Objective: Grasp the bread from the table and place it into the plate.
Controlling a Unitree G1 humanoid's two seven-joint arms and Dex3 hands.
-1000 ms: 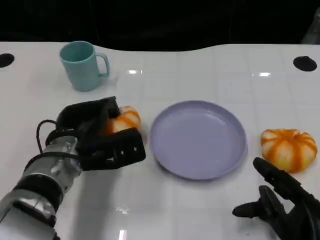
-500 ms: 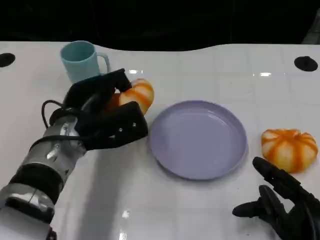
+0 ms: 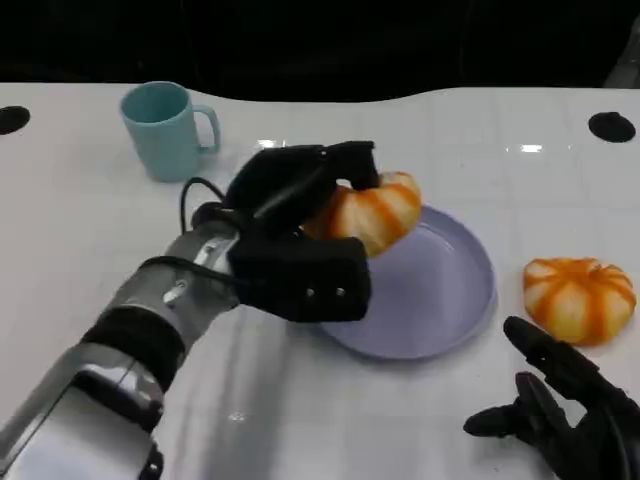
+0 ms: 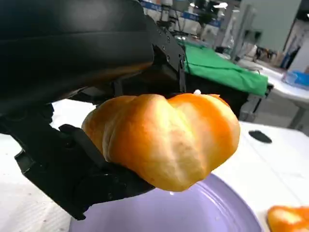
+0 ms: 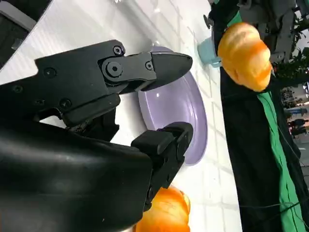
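Left hand (image 3: 300, 235): wrapped around one bread (image 3: 372, 212), fingers over the top and underneath, holding it up in the middle of the head view. The silver forearm (image 3: 130, 340) runs in from the lower left corner.
Held bread: orange-and-cream striped roll, lifted off the table and sitting over the left edge of the plate (image 3: 450, 300). In the left wrist view the bread (image 4: 166, 137) hangs right above the lilac plate (image 4: 193, 215), with a bit of air between them, so not set down.
Plate: lilac, round, centre-right of the head view, nothing lying in it.
Second bread (image 3: 578, 297): on the table at the right edge, just beside the plate rim but not touching it.
Right hand (image 3: 570, 415): lower right corner, fingers spread apart, holding nothing, close to the second bread.
Mug (image 3: 168, 130): teal, upright, upper left, handle facing right.
Table (image 3: 90, 240): white, glossy, faint tile lines.
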